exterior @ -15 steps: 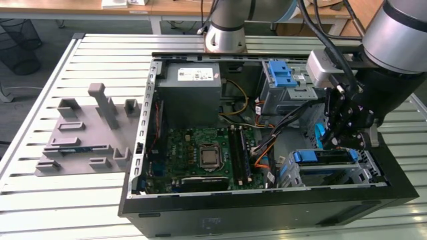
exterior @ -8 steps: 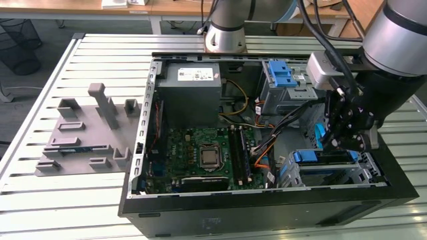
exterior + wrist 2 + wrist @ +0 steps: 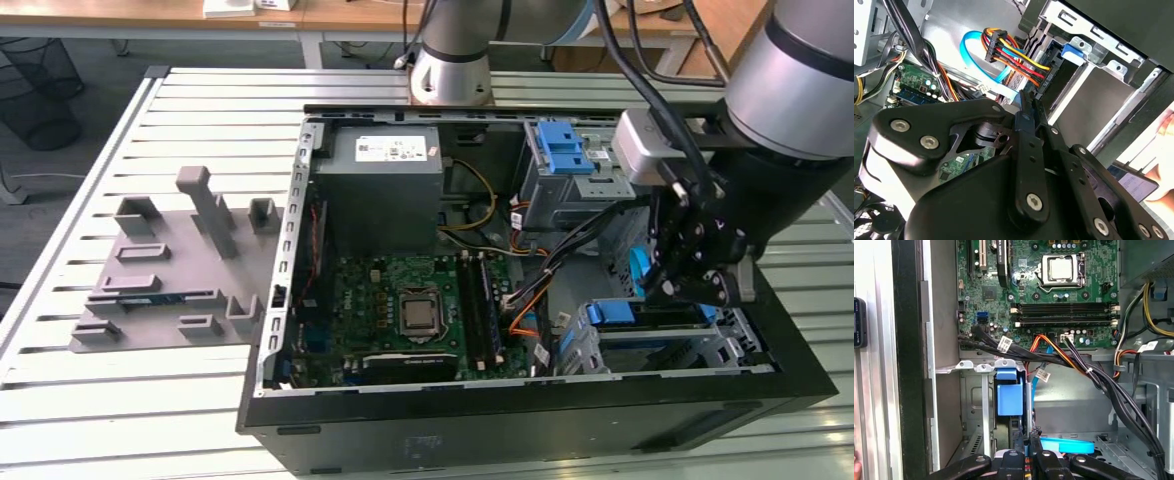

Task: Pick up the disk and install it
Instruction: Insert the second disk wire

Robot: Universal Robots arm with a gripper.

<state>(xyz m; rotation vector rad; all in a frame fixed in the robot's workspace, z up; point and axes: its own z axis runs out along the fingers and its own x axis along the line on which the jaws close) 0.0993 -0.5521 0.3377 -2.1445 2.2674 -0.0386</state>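
My hand [image 3: 687,292] hangs inside the computer case [image 3: 534,425], fingers [image 3: 1026,117] pinched together with nothing I can make out between them, close by the disk [image 3: 627,313], which sits blue-framed in the case's corner drive cage [image 3: 667,350].

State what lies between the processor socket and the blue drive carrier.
In the first wrist view, memory slots and a cable bundle separate socket and carrier.
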